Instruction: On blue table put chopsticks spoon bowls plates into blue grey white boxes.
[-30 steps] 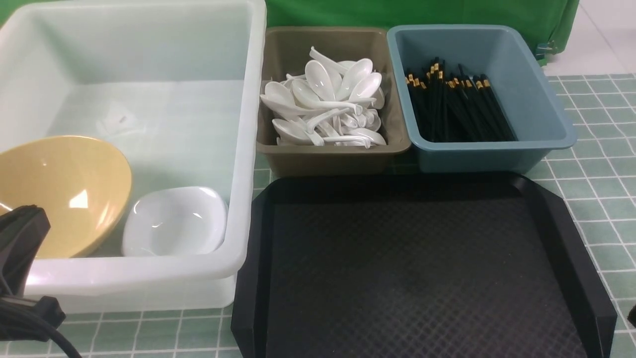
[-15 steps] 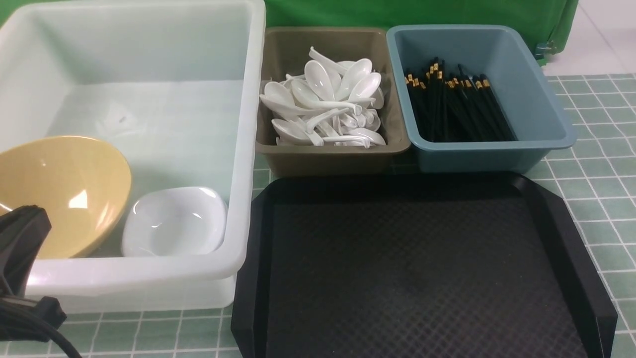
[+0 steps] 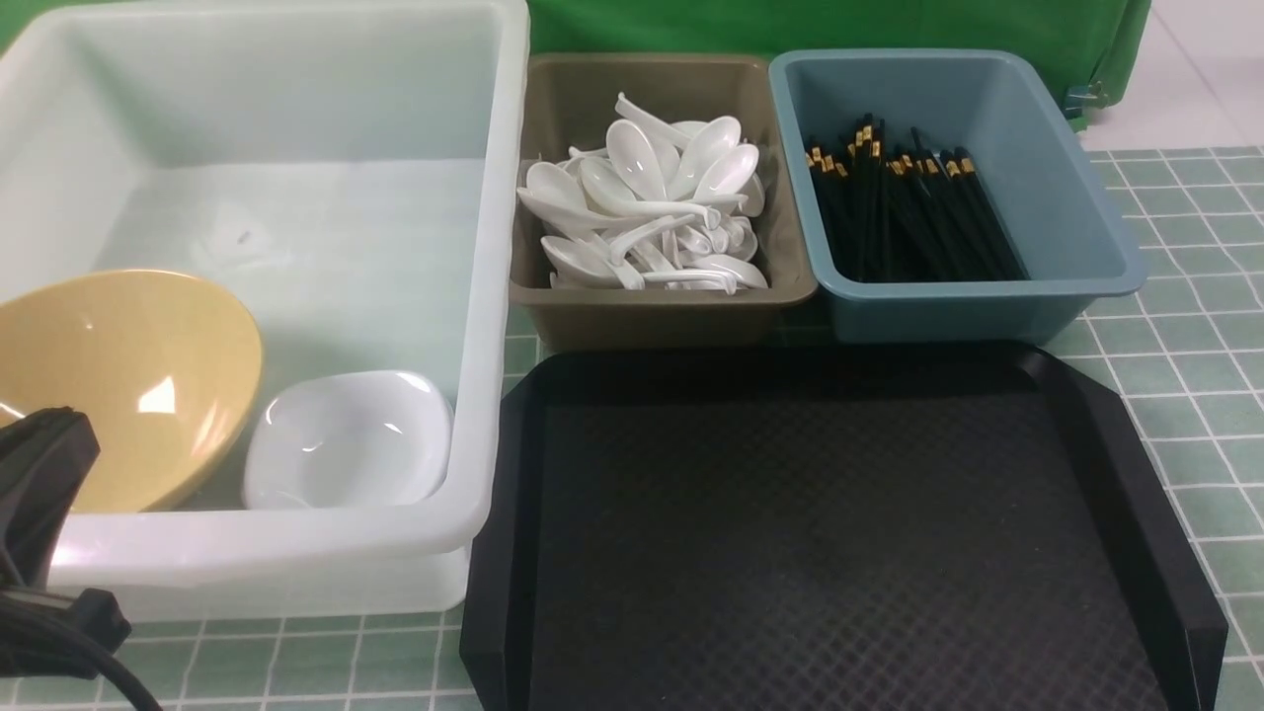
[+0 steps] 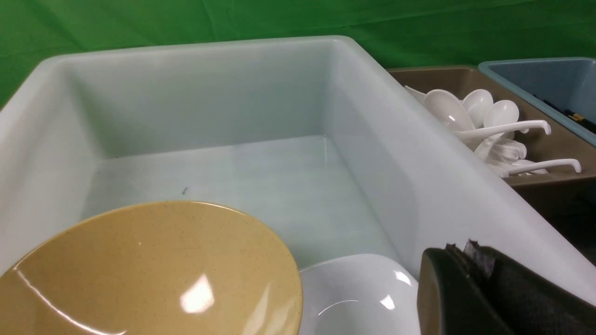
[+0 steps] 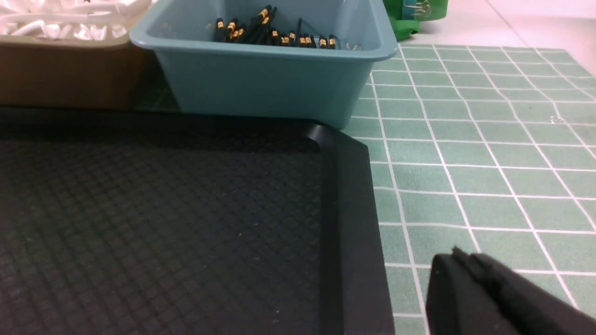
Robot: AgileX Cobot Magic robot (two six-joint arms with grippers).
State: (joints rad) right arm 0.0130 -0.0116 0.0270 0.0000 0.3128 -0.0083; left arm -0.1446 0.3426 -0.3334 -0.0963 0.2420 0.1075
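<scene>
White tub [image 3: 494, 296]: one tan bowl [image 3: 118, 385], one visible plate [image 3: 346, 439]. Both pincers [image 4: 465, 260] [image 5: 465, 267] together, empty.

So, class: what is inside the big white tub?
In the white tub: a tan bowl leaning on its wall, and a white dish. Anything under them is hidden.

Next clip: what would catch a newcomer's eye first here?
Probably the big tan bowl tilted in the white tub's near left corner, with a white dish beside it. Next, the heap of white spoons in the grey-brown bin and the black chopsticks in the blue bin, both behind a black tray with nothing on it.
</scene>
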